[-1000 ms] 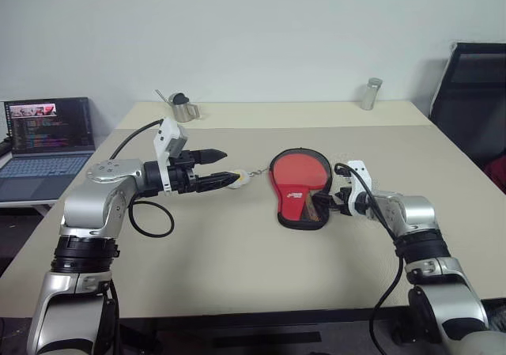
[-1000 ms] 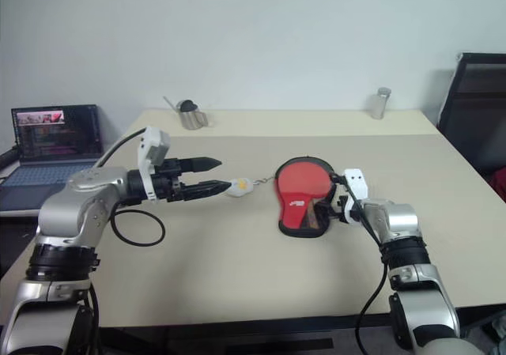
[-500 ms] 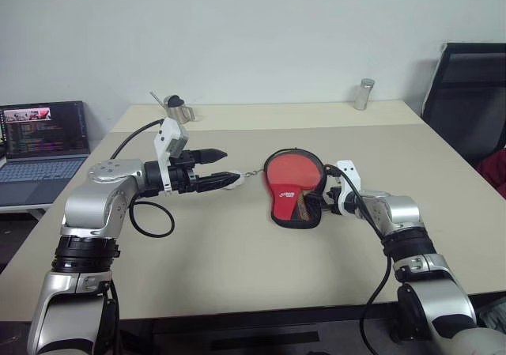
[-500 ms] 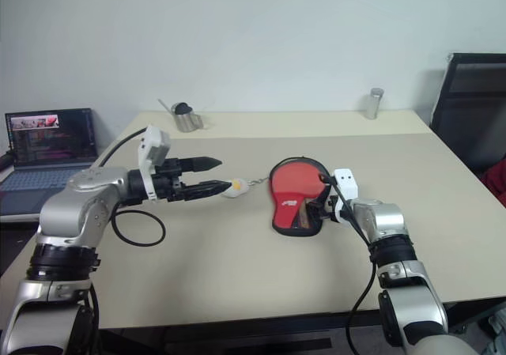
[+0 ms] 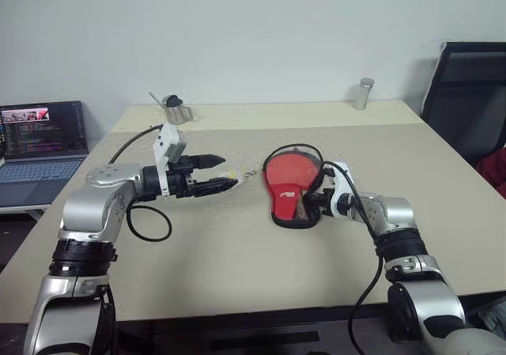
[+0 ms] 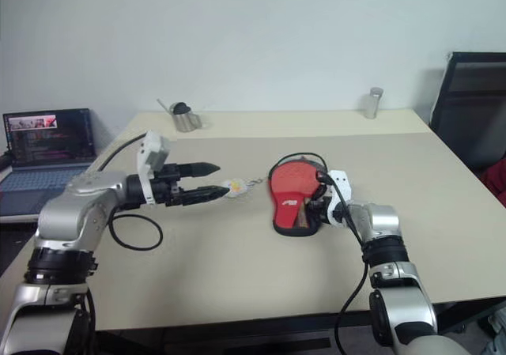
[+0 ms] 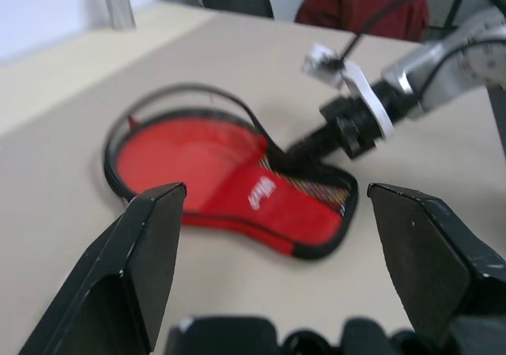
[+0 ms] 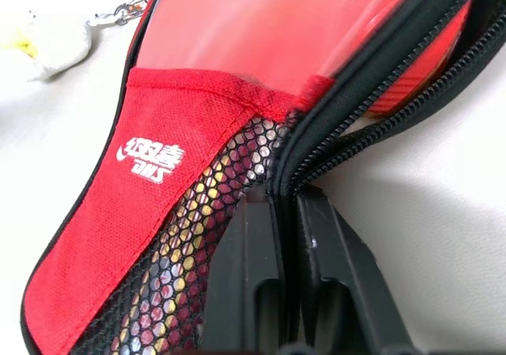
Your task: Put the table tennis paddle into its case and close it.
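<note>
Progress: you have the paddle lying inside the case mid-table, zip unclosed | right gripper pressed together, pinching the case's zip edge near its narrow end | left gripper spread wide, holding nothing, hovering left of the case | left for you: run the zip shut.
</note>
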Available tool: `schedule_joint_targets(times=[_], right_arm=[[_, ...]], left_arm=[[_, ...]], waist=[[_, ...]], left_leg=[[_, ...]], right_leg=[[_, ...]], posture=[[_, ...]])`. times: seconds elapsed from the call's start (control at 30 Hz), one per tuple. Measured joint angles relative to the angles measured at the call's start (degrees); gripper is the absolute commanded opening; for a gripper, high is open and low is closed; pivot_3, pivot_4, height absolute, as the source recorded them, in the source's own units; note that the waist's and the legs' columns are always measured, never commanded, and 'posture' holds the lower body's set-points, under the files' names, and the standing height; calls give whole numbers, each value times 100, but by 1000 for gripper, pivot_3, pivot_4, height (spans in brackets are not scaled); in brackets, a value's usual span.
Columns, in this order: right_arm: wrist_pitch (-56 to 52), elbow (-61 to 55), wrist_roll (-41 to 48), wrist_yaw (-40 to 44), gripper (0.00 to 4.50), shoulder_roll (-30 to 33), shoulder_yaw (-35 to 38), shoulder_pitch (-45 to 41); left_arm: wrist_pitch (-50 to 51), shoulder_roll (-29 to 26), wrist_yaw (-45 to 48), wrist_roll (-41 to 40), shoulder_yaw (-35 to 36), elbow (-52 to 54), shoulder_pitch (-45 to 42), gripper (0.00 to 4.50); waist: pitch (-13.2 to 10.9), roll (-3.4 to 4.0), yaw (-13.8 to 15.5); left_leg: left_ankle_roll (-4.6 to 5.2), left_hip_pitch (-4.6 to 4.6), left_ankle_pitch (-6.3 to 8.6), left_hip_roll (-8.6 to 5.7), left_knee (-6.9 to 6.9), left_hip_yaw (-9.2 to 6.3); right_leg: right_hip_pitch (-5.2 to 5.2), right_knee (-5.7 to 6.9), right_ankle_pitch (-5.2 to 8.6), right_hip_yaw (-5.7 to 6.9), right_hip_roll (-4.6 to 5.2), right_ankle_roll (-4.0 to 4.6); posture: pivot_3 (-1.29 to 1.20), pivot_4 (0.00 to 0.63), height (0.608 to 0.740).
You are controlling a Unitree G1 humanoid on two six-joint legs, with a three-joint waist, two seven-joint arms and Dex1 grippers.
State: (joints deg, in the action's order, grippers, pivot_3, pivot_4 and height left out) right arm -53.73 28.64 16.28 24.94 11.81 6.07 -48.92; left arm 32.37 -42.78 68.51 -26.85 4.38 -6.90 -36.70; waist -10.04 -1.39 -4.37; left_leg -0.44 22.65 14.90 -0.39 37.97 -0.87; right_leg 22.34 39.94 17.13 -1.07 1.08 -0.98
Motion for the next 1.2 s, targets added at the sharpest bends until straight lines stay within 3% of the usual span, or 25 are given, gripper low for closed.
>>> schedule_joint_targets(times=[0.2,0.4,0.6,0.9,1.2], right_arm=[[-823,-979,280,-84,10,-227,134,400],[-1684,-1984,588,-142,10,-410,152,894],[-2770,-3547,1040,-174,10,-439,57,1727],[-3701,-5037,1452,-646,10,-803,363,2639],[-3735,-5401,2083,-1360,10,-967,642,3029]], left_arm=[[90,-457,653,-140,-139,743,1085,4030],[217,-496,691,-367,-107,1223,1255,4030],[386,-834,849,-698,-100,1967,1951,4030],[341,-932,864,-751,-114,2077,2025,4030],[244,-932,865,-745,-176,2032,1976,4030]], waist=[[0,0,-18],[-1,1,-11],[-1,1,3],[-1,1,123],[-1,2,137]], left_leg=[[-2,30,2,3,-10,-3],[-2,29,2,3,-9,-2],[-1,31,3,4,-15,-5],[-2,27,3,2,-14,-9],[-2,27,4,1,-17,-15]], right_leg=[[29,-8,9,5,0,16],[28,-7,10,3,0,16],[27,-18,13,6,0,19],[18,-26,13,11,1,18],[4,-50,13,17,1,18]], posture=[[0,150,740],[0,150,740],[0,150,740],[0,150,740],[0,150,740]])
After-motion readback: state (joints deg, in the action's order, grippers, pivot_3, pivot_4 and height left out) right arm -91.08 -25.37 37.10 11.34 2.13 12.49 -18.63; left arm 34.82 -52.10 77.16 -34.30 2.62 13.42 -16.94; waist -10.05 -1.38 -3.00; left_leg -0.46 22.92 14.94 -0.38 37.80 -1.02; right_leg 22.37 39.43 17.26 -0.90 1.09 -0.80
